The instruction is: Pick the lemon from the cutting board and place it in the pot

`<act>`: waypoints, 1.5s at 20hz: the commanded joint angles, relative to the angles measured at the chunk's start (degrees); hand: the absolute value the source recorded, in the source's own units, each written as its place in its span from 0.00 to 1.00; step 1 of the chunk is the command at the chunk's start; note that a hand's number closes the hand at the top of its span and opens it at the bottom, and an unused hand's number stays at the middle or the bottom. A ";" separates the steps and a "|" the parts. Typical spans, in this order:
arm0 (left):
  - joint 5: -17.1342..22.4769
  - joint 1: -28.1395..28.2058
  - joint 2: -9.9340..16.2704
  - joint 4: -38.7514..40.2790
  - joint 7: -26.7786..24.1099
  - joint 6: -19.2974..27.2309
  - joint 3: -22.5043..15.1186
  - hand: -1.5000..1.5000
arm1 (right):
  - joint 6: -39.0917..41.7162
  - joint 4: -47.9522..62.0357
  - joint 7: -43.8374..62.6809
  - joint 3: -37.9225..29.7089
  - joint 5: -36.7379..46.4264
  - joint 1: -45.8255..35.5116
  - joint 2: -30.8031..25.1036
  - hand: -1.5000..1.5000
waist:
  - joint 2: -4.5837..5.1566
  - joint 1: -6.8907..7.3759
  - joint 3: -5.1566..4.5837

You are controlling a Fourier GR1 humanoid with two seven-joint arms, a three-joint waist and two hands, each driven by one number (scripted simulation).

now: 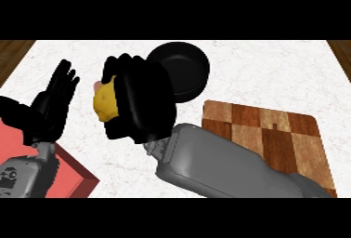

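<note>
Your right robot hand [137,100] is clenched round the lemon [105,101], mid-frame, off the cutting board [274,135]. The pot [185,69] sits just up and right of it, so that's your move. Left robot hand [51,100] rests released, left of frame.

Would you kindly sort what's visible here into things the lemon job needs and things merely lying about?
Needed for the job:
lemon, held in the right hand
pot

Lying about:
cutting board
red block at the lower left
left hand, open, resting
</note>
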 commanded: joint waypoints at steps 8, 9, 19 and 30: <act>-0.67 -0.38 -0.92 2.19 -2.23 0.13 1.34 0.50 | -8.61 10.06 16.82 -0.42 -2.79 -18.15 0.08 1.00 | 1.21 -1.01 0.09; -0.43 -2.22 -0.54 2.17 -0.68 0.19 1.76 0.50 | -10.56 11.49 14.98 0.90 -3.10 -15.29 0.08 1.00 | 1.28 -1.37 0.12; 0.06 2.17 -0.79 -2.47 -0.85 -0.91 1.56 0.50 | -11.69 31.70 1.40 -3.14 -0.72 -17.74 -2.36 1.00 | 1.41 -1.01 0.08; -0.43 1.24 -0.84 -1.29 -0.96 -2.33 2.16 0.50 | -18.40 51.77 -9.04 -3.90 -0.19 -14.66 0.08 1.00 | 1.99 -0.62 0.16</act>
